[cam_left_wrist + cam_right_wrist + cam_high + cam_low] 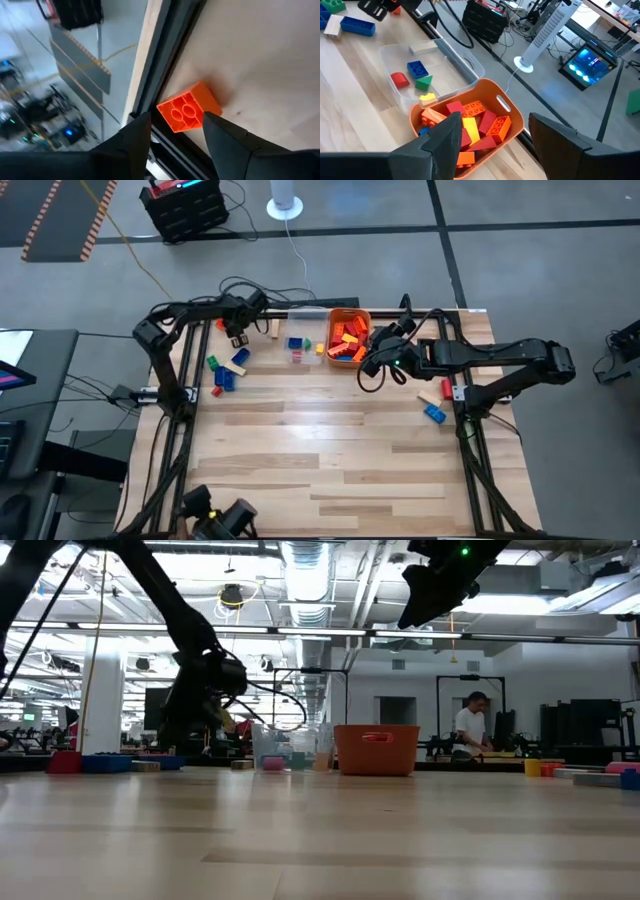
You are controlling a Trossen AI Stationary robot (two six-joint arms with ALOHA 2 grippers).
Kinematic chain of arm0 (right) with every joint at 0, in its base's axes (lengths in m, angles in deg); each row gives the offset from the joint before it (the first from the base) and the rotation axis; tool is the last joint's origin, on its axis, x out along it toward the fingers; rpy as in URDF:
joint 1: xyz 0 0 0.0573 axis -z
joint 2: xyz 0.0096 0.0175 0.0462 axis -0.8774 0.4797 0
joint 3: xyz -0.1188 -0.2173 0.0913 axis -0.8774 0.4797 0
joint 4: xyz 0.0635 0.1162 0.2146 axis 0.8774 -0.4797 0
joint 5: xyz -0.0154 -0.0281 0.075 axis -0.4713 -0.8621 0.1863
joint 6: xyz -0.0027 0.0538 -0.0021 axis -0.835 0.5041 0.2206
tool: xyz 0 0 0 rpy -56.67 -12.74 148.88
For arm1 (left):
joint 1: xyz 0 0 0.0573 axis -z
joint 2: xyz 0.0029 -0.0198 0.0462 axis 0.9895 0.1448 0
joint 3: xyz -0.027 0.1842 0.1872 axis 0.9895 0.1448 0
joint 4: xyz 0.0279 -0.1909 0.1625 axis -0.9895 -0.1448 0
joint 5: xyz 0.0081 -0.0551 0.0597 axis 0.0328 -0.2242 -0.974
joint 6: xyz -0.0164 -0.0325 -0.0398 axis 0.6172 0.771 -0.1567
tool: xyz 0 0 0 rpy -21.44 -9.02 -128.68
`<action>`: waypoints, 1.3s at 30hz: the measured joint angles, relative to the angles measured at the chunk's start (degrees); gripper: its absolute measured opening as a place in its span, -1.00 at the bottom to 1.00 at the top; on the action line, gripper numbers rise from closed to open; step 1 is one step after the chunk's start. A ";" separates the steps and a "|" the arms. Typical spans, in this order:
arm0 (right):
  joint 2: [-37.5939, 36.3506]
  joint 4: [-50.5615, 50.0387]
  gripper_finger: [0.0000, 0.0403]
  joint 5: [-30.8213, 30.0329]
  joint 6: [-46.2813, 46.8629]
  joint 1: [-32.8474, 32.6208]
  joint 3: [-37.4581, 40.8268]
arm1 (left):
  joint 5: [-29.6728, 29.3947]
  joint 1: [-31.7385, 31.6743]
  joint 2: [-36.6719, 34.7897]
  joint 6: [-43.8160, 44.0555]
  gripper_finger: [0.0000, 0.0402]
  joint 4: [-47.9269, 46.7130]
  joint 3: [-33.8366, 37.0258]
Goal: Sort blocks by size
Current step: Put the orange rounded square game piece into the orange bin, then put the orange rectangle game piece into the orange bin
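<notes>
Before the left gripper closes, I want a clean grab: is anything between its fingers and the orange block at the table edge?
Nothing visible. In the left wrist view the left gripper is open, and the orange block lies just beyond its fingertips beside the table's dark edge rail, with no other block between.

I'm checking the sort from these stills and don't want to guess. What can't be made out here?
- Clear tub, low view: contents too small and seen edge-on.
- Orange tub, low view: its wall hides the blocks inside.
- Orange block, left wrist view: whether the left gripper touches it is unclear.
</notes>
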 joint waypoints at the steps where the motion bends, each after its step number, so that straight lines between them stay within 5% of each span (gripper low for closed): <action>1: 0.00 0.01 0.29 0.00 0.01 0.00 0.00 | 0.04 -0.67 0.01 0.82 -0.14 -0.12 0.00; 11: 0.02 0.72 0.29 0.00 -0.01 -0.02 0.00 | 1.08 -4.18 0.05 5.07 -0.14 -0.12 0.08; 18: 0.02 0.67 0.29 0.00 -0.28 -0.09 0.00 | 10.47 -3.72 0.26 4.15 -0.14 -2.08 1.21; 23: 0.02 0.72 0.29 0.00 -0.45 -0.28 0.00 | 11.69 -1.06 -0.06 5.23 -0.14 -10.02 1.23; 29: 0.02 0.72 0.29 0.00 -0.47 -0.20 0.00 | 23.48 2.57 -1.58 5.46 -0.14 -19.08 1.36; 39: 0.02 2.25 0.29 0.00 -0.79 -0.39 0.02 | 22.96 8.25 -8.81 4.82 -0.14 -20.14 1.36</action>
